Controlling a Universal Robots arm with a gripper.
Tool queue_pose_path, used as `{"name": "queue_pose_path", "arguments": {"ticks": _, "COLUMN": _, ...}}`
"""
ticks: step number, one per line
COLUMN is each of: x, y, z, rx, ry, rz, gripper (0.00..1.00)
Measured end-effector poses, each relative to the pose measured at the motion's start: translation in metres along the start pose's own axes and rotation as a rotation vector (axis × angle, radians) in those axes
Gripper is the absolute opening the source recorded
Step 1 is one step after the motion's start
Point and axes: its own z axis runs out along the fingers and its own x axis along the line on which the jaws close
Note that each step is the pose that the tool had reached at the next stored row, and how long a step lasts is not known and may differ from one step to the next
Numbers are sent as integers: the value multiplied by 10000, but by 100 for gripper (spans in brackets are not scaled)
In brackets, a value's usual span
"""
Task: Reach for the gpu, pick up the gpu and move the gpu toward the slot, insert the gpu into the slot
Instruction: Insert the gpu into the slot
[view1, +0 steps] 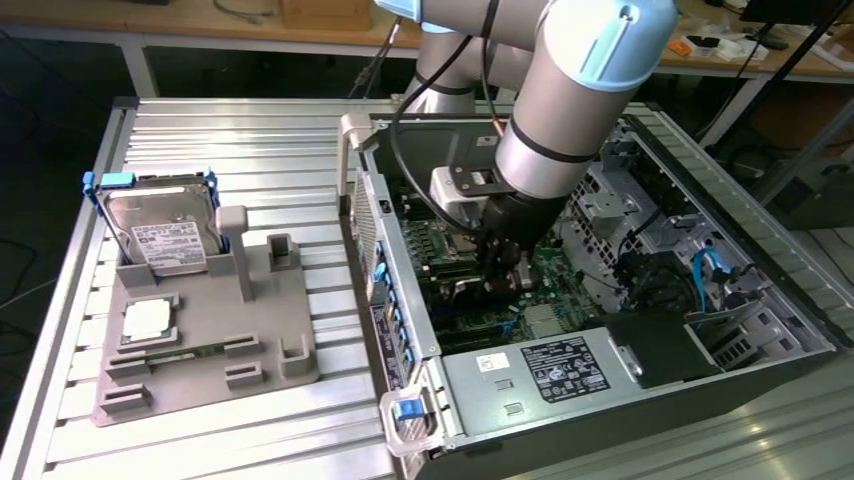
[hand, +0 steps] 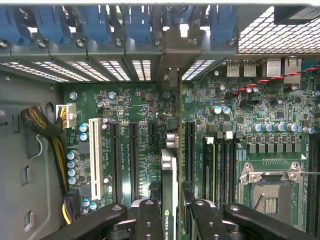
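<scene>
Inside the open computer case (view1: 747, 230), my gripper (view1: 505, 272) reaches down over the green motherboard (hand: 140, 105). It is shut on the gpu (hand: 170, 172), which stands on edge between the black fingers (hand: 149, 220). The card's metal end bracket (hand: 172, 75) reaches the case's rear wall. In the exterior view the gpu (view1: 470, 290) is a dark shape low against the board below the fingers. The card runs parallel to the black card connectors (hand: 134, 155) on either side of it. The slot is hidden beneath the card and the gripper.
A silver hard drive in a blue frame (view1: 154, 225) leans on a grey fixture (view1: 200, 330) outside the case, on the exterior view's left. On the board are the processor socket (hand: 272, 190), memory sockets (hand: 225, 160) and a white connector (hand: 95, 155). The power supply (view1: 561, 365) is close by.
</scene>
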Motion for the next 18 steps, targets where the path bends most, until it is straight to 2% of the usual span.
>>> {"name": "queue_pose_path", "arguments": {"ticks": 18, "x": 2, "y": 3, "z": 37, "rx": -6, "ry": 1, "rz": 1, "gripper": 27}}
